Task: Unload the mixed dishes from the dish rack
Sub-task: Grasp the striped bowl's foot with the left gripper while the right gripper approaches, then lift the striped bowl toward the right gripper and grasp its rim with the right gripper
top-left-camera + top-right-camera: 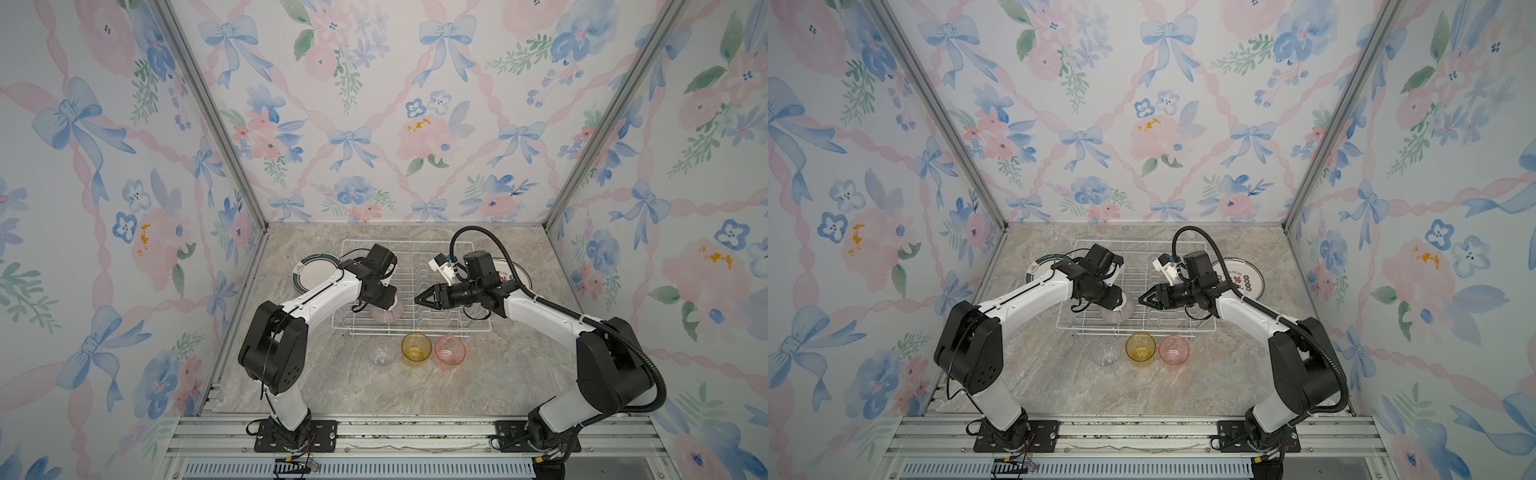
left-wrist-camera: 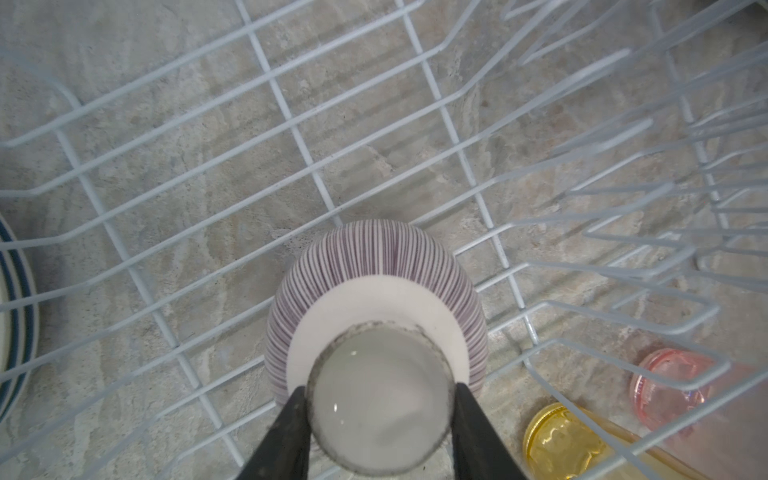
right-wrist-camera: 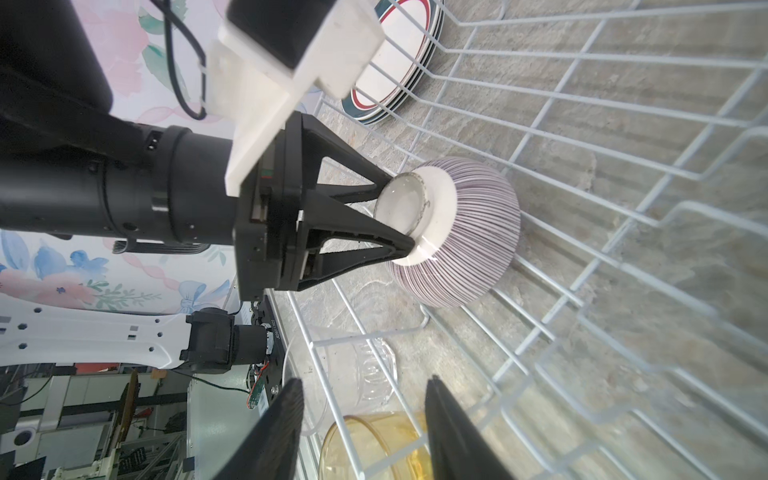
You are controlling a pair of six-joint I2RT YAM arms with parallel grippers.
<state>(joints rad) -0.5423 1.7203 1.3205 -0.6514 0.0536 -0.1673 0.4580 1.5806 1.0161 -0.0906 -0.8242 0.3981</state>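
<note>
Grips the foot of the upturned bowl [image 3: 469,232] with the left gripper [image 3: 402,212], clear only in wrist views; holds the right gripper [image 3: 362,384] half open, empty.

White arm links [image 1: 324,296], black joint housings [image 1: 274,353], triangular black jaws, ribbed black conduit [image 1: 598,325], white camera mount [image 1: 441,266]
</note>
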